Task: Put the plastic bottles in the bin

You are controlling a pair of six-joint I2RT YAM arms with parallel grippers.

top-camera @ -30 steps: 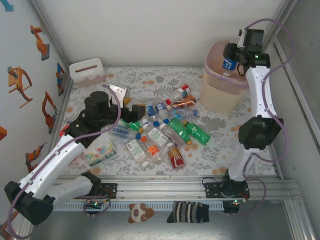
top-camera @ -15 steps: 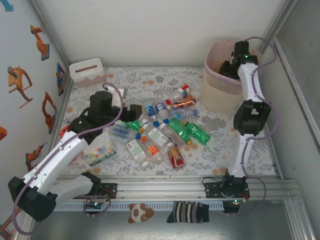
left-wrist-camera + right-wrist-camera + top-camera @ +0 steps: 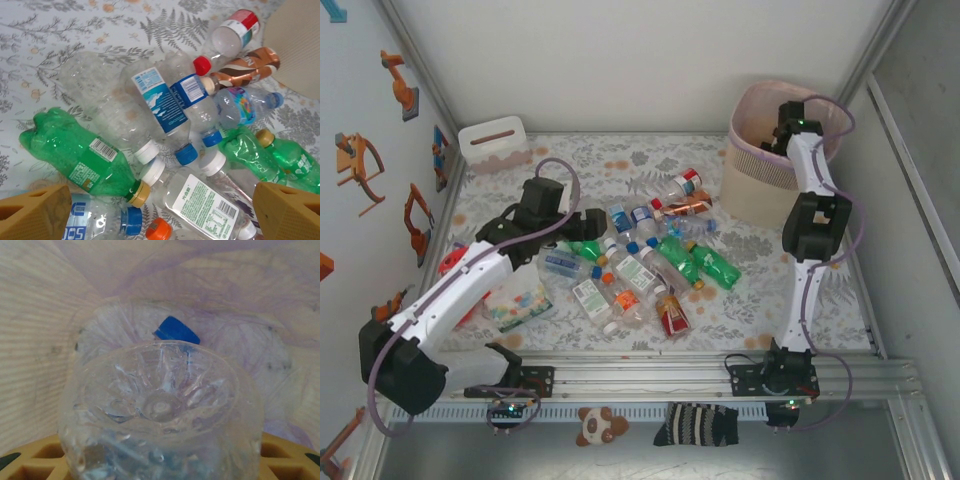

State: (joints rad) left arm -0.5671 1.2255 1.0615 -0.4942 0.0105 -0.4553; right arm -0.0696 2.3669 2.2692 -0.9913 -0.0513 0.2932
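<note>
Bottles first, from the top view: the plastic bottles (image 3: 650, 262) lie in a loose heap mid-table on the fern-printed cover (image 3: 760, 300). All are on their sides, with long axes crossing at every angle. The left gripper (image 3: 592, 224) hangs at the heap's left edge. The bin (image 3: 760, 195), a tall beige rounded-square tub with a lattice band under its rim, stands at the far right. The right gripper (image 3: 778, 136) reaches down into its mouth.

Left wrist view: the tan ribbed fingers (image 3: 35, 212) sit in the bottom corners, spread wide, with nothing clasped between them. A crumpled green bottle (image 3: 80, 157) lies with its yellowish cap toward the lower right. A blue-labelled bottle (image 3: 160, 102) of clear plastic runs roughly parallel, its blue cap at the lower end. A brown-labelled bottle (image 3: 242, 67) points its pale cap left, near the bin's wall.

Right wrist view: the claw grips a clear ridged bottle (image 3: 160, 410). Its petal-moulded base faces the camera and its long axis runs away, down into the bin. The wrinkled pinkish liner (image 3: 210, 285) lies beyond.
</note>
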